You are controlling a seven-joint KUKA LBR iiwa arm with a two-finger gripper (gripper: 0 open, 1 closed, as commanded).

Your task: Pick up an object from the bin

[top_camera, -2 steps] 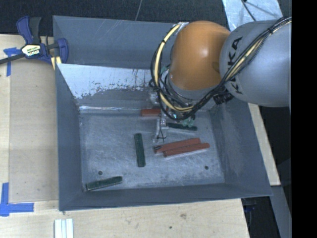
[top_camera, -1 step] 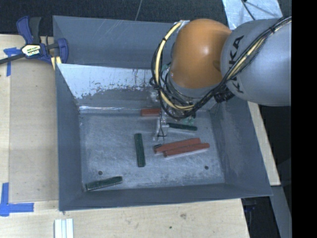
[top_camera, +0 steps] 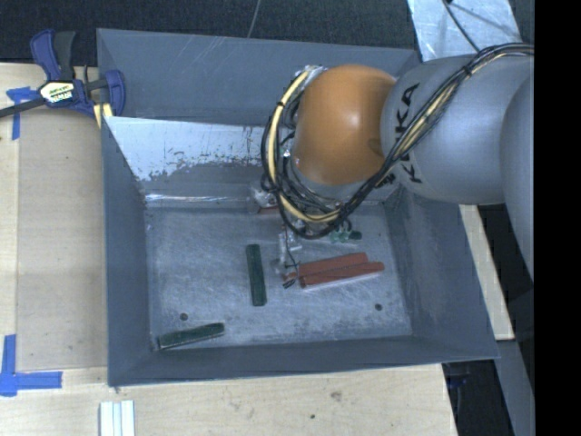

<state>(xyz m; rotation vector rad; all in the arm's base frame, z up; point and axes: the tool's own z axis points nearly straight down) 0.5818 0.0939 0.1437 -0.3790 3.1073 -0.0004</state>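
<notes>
Reddish-brown bar (top_camera: 340,269) is lying right of the middle of the bin (top_camera: 125,280) and the gripper (top_camera: 289,267) is hanging at its left end, spread or pinching nobody can tell, so closing and lifting is probably coming next.

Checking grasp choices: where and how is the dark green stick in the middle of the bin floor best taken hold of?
Probably at mid-length of the dark green stick, coming straight down and closing across its narrow width. It lies flat, long and thin, with bare bin floor along both long sides. The reddish-brown stick lies apart from it, toward the view's right.
</notes>
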